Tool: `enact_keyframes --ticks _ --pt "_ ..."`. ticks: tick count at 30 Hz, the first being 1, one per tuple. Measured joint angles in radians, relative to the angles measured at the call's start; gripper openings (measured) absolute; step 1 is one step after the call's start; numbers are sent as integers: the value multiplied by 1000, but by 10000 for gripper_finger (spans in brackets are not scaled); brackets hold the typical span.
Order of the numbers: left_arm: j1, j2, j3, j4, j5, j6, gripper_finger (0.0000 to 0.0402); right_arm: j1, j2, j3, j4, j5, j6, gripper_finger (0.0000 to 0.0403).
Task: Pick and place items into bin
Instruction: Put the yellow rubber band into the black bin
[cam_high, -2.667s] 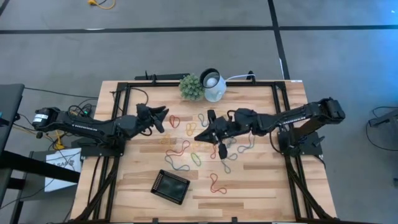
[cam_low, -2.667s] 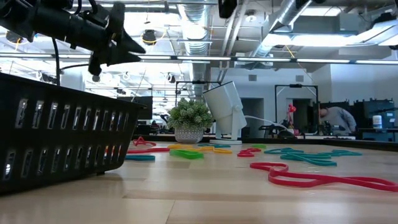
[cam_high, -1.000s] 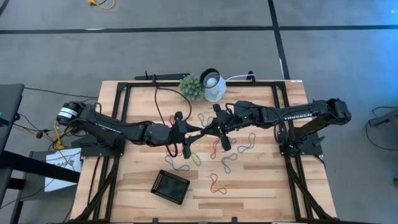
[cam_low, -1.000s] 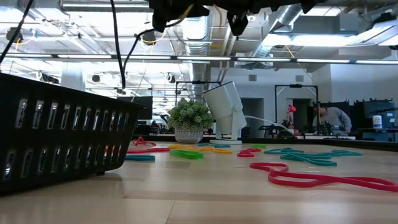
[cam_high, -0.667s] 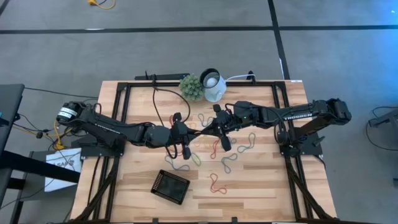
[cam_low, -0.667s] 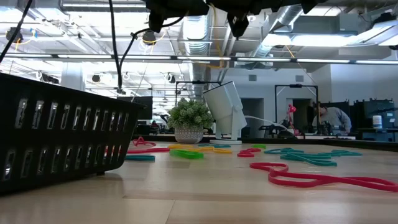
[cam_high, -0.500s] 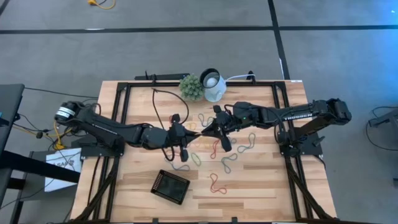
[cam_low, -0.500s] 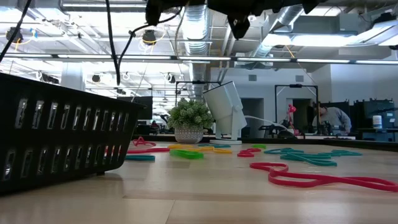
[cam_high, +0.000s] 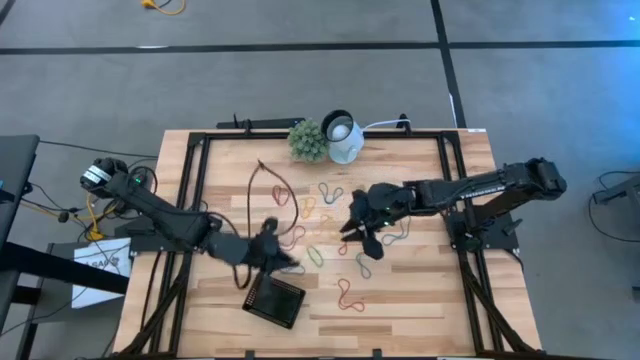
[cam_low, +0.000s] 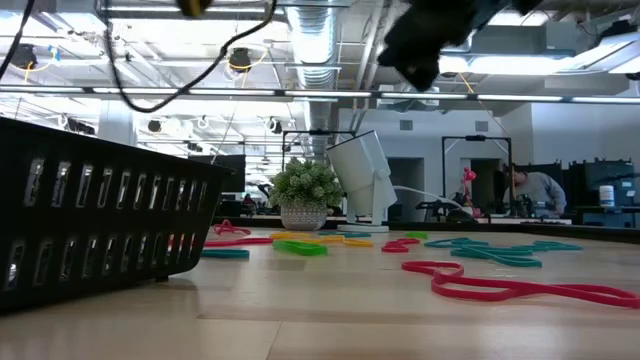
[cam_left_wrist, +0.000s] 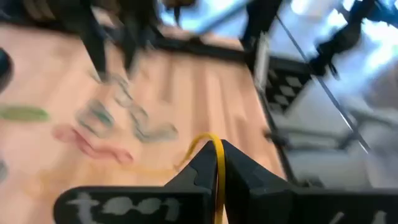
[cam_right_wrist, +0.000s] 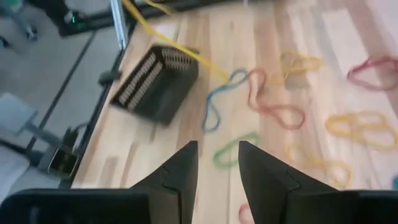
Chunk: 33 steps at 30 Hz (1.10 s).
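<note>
On my left wrist feed the left gripper (cam_left_wrist: 216, 163) has its fingers pressed together on a yellow band (cam_left_wrist: 216, 152), whose far end I lose in the blur; from above, that gripper (cam_high: 272, 250) sits just beside the black bin (cam_high: 274, 299), near the table's (cam_high: 420, 300) front edge. The right gripper (cam_right_wrist: 216, 163) hangs with fingers apart over the scattered bands (cam_high: 318, 210) mid-table. In the low view the bin's wall (cam_low: 100, 215) is cut off at the frame's left edge, hiding its inside.
</note>
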<state>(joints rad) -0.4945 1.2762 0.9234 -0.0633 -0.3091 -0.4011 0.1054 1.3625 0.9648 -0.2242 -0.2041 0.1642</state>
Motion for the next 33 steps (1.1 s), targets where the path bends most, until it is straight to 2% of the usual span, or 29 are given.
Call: enact_keyframes --ticks 4,11,14,16,20,26,33 --pt "-72 0 -1 -145 -17 -154 0 22 -141 33 -106 8 -10 108" --pt "-136 16 -2 -326 1 -405 0 65 -489 52 -249 155 -93 107" --pt "-137 58 -2 -319 12 -459 0 85 -620 -35 -245 163 -91 108" --pt "-136 108 -2 -316 31 -482 0 104 -693 -142 -180 164 -63 107" --pt "-112 207 -2 -306 150 -528 0 131 -800 -376 -2 212 -12 107" --pt "-40 278 -2 -251 267 -515 4 114 -827 -545 39 236 -71 107" --pt "37 281 -1 -165 399 -429 45 97 -749 -563 50 236 -77 108"
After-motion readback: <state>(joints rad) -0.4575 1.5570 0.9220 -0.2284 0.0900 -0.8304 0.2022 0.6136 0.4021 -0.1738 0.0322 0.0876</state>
